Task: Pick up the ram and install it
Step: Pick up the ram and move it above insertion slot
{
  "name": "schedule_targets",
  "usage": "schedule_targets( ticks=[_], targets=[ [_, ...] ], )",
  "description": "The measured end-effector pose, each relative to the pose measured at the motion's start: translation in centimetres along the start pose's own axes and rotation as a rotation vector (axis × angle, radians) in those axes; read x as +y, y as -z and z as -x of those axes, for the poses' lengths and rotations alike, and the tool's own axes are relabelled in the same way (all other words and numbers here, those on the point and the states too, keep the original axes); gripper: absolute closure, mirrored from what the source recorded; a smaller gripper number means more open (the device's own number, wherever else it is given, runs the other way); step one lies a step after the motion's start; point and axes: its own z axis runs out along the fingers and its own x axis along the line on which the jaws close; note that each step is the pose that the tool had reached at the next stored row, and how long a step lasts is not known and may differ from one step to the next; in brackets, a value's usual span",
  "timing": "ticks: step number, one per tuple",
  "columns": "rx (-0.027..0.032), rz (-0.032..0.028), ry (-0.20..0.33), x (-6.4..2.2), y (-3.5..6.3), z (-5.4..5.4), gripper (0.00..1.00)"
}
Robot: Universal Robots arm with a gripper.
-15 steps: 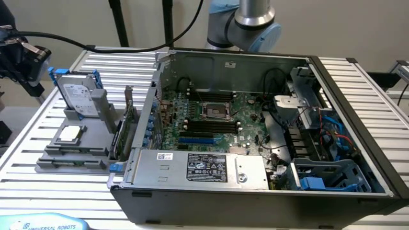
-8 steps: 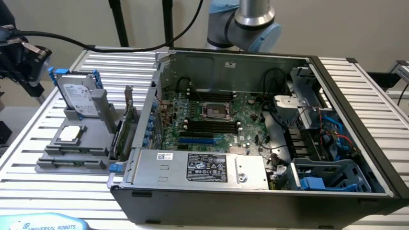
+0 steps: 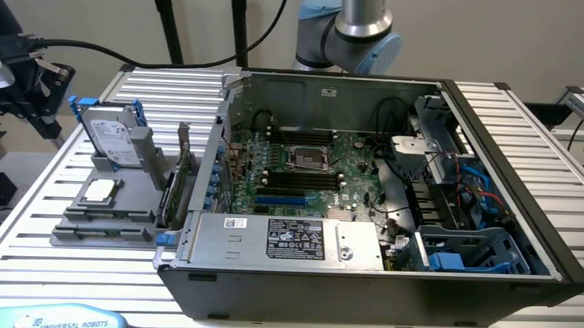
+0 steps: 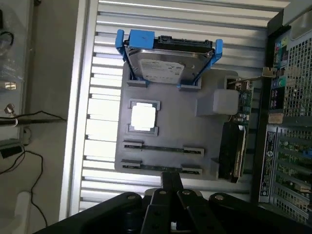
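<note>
The gripper (image 4: pixel 171 176) had its two fingers pressed tight together and held nothing. Its tips hung over one edge of the gray tray (image 4: pixel 180 129), well above it.

The ram (image 4: pixel 161 167) sat in the tray right by that edge. It was a long thin green stick, standing on its edge in a slot with a clip at each end. Its long side ran along the tray's edge. One end pointed at the computer case (image 3: pixel 365 273) next to the tray, and the other end pointed away from it. Nothing touched the ram. A second stick (image 4: pixel 163 147) stood just behind it in the next slot, lined up the same way.

Farther into the tray, a square silver chip (image 4: pixel 144 117) lay flat in its own frame. At the tray's far end, a hard drive (image 4: pixel 168 63) in a blue holder leaned up on its side.

On the side of the tray closest to the case, a bigger card (image 4: pixel 236 146) stood up tall. The case was open on top, and its green board (image 3: pixel 310 164) with long black slots showed inside. The tray and the case both sat on a table (image 3: pixel 82 280) made of silver bars.
</note>
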Motion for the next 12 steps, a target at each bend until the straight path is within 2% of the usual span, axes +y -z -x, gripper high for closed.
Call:
schedule_targets(
  ticks=[12],
  targets=[
    [0.0213,-0.0009,0.217,-0.02,-0.26,-0.01,0.89]
  ],
)
